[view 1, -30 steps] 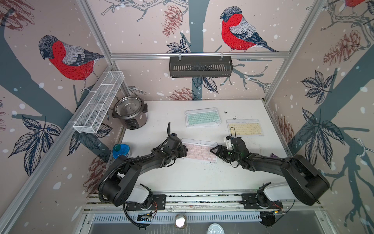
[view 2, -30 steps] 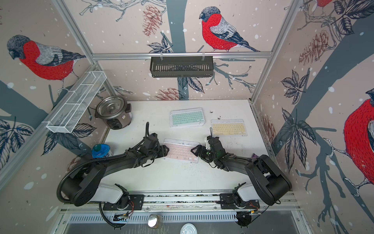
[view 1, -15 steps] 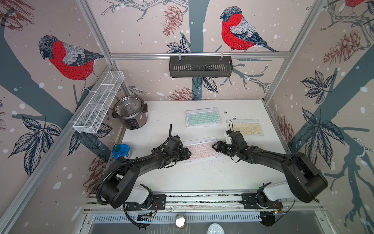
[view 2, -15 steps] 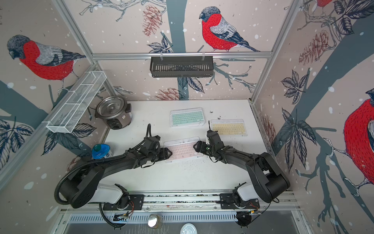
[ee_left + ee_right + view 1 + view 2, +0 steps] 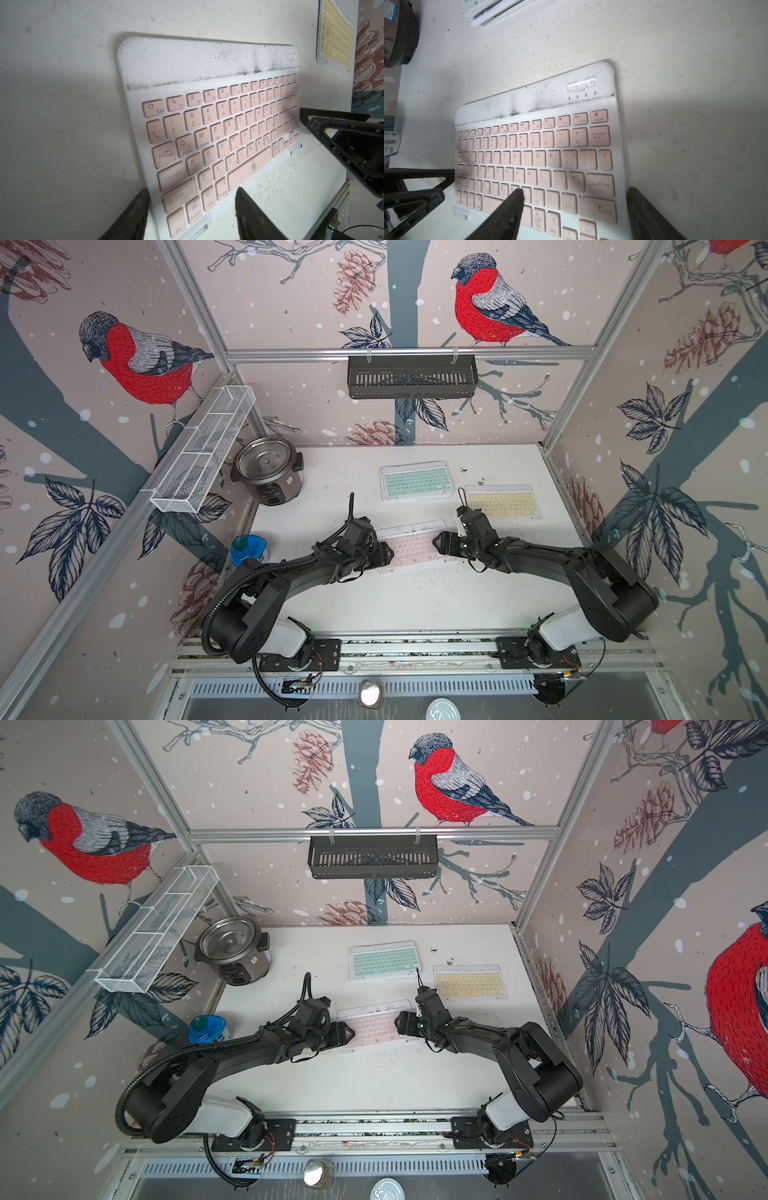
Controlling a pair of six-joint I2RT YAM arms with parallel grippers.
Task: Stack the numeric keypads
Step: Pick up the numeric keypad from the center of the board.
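A pink-keyed keypad (image 5: 411,547) (image 5: 376,1029) lies flat on the white table between both arms. My left gripper (image 5: 388,556) (image 5: 192,190) is part open at its left end, one finger behind the frame and one in front near the bottom keys. My right gripper (image 5: 436,543) (image 5: 575,190) is open at the right end, with one finger over the keys (image 5: 512,207) and the other beyond the short edge. A mint-green keypad (image 5: 417,481) lies at the back on top of other white frames (image 5: 488,12). A pale yellow keypad (image 5: 503,501) (image 5: 336,35) lies flat at the back right.
A rice cooker (image 5: 268,477) stands at the back left, and a blue-capped container (image 5: 248,549) sits by the left wall. A white wire basket (image 5: 203,448) and a black basket (image 5: 411,373) hang on the walls. Black specks (image 5: 419,580) dot the table in front of the pink keypad.
The pink keypad's right end swung toward the back and it now lies at an angle on the table. My right gripper moved back with that end and opened slightly. The left gripper barely moved.
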